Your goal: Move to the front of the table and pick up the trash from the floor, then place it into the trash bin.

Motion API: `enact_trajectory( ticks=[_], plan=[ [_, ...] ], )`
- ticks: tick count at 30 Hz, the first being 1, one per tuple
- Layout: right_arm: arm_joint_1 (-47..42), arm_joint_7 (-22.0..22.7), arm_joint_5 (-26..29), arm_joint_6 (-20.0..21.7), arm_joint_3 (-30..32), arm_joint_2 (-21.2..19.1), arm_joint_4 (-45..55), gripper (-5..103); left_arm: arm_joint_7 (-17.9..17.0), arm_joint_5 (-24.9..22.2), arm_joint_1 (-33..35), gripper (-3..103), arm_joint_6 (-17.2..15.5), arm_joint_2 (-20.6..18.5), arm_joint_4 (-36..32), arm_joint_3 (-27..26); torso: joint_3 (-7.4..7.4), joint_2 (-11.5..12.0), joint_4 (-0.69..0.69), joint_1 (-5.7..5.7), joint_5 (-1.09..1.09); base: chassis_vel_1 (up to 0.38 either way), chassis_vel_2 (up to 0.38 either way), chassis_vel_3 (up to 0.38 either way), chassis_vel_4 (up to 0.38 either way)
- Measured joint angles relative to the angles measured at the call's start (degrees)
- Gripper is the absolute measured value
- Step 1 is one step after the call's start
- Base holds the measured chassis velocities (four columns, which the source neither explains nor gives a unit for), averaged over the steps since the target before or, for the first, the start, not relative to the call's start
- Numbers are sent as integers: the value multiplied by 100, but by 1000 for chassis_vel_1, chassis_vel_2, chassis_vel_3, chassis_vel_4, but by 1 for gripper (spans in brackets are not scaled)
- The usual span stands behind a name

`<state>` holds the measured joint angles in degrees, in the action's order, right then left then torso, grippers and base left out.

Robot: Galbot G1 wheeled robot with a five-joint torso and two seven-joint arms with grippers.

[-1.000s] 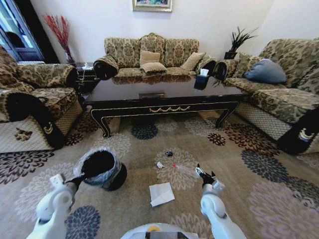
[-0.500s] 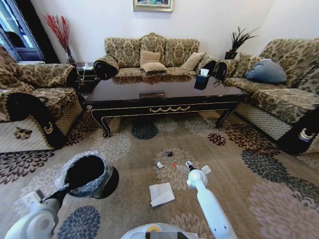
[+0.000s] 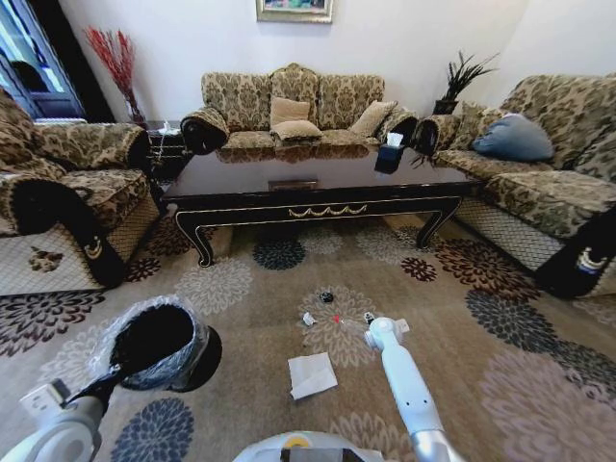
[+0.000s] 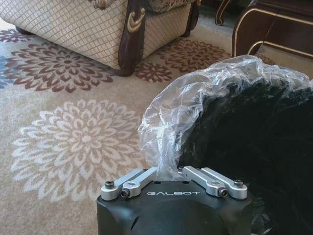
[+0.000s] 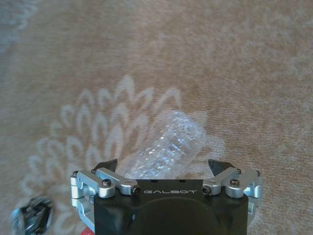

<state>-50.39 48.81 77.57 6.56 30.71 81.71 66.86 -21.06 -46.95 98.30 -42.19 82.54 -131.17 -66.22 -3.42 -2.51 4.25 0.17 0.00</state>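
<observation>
Left pincer (image 4: 168, 182) clamps the trash bin (image 4: 254, 137); right pincer (image 5: 164, 169) spread around bottle (image 5: 168, 149)

Two arms in glossy white rounded casing, each ending in a white knuckle-like wrist joint; a curved white torso edge with a small yellow-orange mark and a dark panel sits between them at the head view's lower edge. Left gripper (image 4: 171, 185): matte black block body lettered "GALBOT" in pale capitals, paired silver metal linkage bars fixed with dark round-headed screws. Right gripper (image 5: 164, 169): same black lettered body, silver linkages and screws, black pointed fingertips (image 5: 108, 164).
</observation>
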Motion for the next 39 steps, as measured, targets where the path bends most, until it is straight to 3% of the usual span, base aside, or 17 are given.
enact_trajectory(
  ticks=[8, 14, 18, 23, 24, 26, 31, 32, 35, 38, 39],
  plan=[
    [544, -284, 9, -105, 144, 26, -1018, 100, -34, -7, -1, 2, 3, -25, -27, -32, 0, 0, -1, 0, 0, 0, 0, 0, 0],
    [673, -526, -1, -155, 147, 13, -1218, 100, -40, -2, -9, 2, 4, -9, 5, -32, 0, 0, -1, 0, 1, 0, 0, 0, 0],
    [693, -506, -141, -118, 119, 63, -1312, 81, -51, -2, -67, 2, 5, -24, 48, -29, 0, 0, -1, 0, 1, 0, 0, 0, 0],
    [727, -438, -304, -79, 86, 105, -1471, 75, -64, -11, -125, 2, 8, -40, 34, -4, 0, 0, -1, 0, 0, 0, 0, 0, 0],
    [718, -446, -331, -75, 74, 105, -1471, 65, -70, -12, -137, 2, 8, -43, 34, 3, 0, 0, -1, 0, 1, 0, 0, 0, 0],
    [685, -456, -358, -75, 58, 104, -1437, 60, -72, -12, -146, 2, 8, -44, 38, 10, 1, 0, -1, 0, 2, 0, 0, 0, 0],
    [25, -459, -875, -188, -347, 100, -323, 39, -93, 2, -200, 2, 8, -33, 92, 147, 0, 1, 1, 0, -2, 0, 0, 0, 0],
    [25, -459, -875, -188, -347, 100, -323, 39, -93, 2, -200, 2, 8, -33, 92, 147, 0, 1, 1, 0, -2, 0, 0, 0, 0],
    [-379, -531, -1269, -410, -731, 85, 914, 30, -117, 79, -282, 2, 8, -7, 104, 425, 1, 0, -1, -1, 1, 0, 0, 0, 0],
    [-586, -536, -1268, -487, -1015, 10, 1661, 30, -121, 206, -349, 2, 9, 50, 172, 654, 1, 0, 0, -1, 0, 0, 0, 0, 0],
    [-643, -541, -1241, -526, -1116, -29, 1934, 24, -122, 238, -380, 2, 10, 88, 204, 755, 0, 0, -2, -1, 0, 0, 0, 0, 0]
  ],
)
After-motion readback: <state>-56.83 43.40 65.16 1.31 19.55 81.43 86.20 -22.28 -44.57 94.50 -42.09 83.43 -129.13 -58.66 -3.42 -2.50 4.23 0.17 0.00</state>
